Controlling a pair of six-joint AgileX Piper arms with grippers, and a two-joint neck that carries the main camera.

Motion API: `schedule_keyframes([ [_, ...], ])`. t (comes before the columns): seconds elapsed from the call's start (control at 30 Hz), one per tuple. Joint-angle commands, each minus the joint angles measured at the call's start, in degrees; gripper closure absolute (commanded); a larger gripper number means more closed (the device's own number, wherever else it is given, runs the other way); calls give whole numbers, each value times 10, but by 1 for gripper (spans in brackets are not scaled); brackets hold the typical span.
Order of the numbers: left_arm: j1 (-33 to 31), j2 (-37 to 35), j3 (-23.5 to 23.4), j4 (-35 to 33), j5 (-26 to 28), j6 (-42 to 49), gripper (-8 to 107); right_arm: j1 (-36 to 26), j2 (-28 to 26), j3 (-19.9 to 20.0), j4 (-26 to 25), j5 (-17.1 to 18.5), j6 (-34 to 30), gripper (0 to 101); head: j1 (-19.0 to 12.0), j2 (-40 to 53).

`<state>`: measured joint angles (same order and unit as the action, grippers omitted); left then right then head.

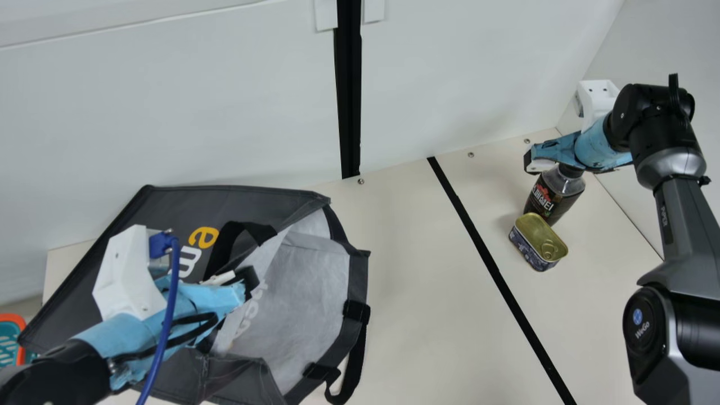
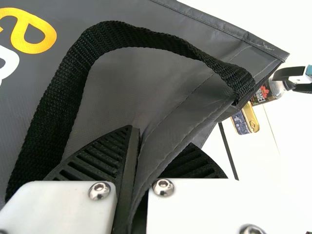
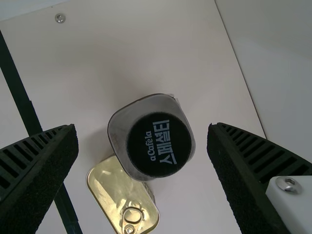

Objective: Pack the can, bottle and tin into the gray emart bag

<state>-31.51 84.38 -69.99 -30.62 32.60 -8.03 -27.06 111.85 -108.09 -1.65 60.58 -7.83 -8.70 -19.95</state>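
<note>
Gray fabric emart bag (image 1: 169,207), main view, gaping toward the right side of the cream counter (image 1: 410,315); the left gripper (image 1: 247,282) is at its rim. Across a black strip (image 1: 489,259) lie the goods to be packed: a dark-labelled, clear-shouldered bottle (image 1: 554,197), with the right gripper (image 1: 571,167) at its cap, and, just beside it, a gold-lidded rectangular tin (image 1: 539,242). An orange-rimmed teal basket (image 1: 21,323) lies left of the bag

Left wrist view: the ribbed black fingers (image 2: 100,158) are clamped on a fold of the bag's edge, probably to keep the mouth open. A black webbing handle (image 2: 109,31) arches nearby and could snag an incoming item

Right wrist view: fingers well apart, one on either side of the bottle's black cap (image 3: 159,145), neither touching it. The step in hand is judged to be grasping the bottle; the next move calls for centring, lowering if needed and closing, without nudging the adjacent tin
</note>
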Motion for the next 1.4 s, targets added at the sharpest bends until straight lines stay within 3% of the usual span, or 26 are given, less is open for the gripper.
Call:
schedule_keyframes([
  [0.0,0,0,0,0,0,0,89,0,3,-2,0,2,1,10,-13,0],
  [0.1,0,0,0,0,0,0,89,0,6,-5,1,4,2,10,-13,0],
  [0.57,0,0,0,0,0,0,89,2,12,-7,2,11,14,101,-13,0],
  [1.37,0,0,0,0,0,0,89,17,-12,-18,29,6,-23,101,-13,0],
])
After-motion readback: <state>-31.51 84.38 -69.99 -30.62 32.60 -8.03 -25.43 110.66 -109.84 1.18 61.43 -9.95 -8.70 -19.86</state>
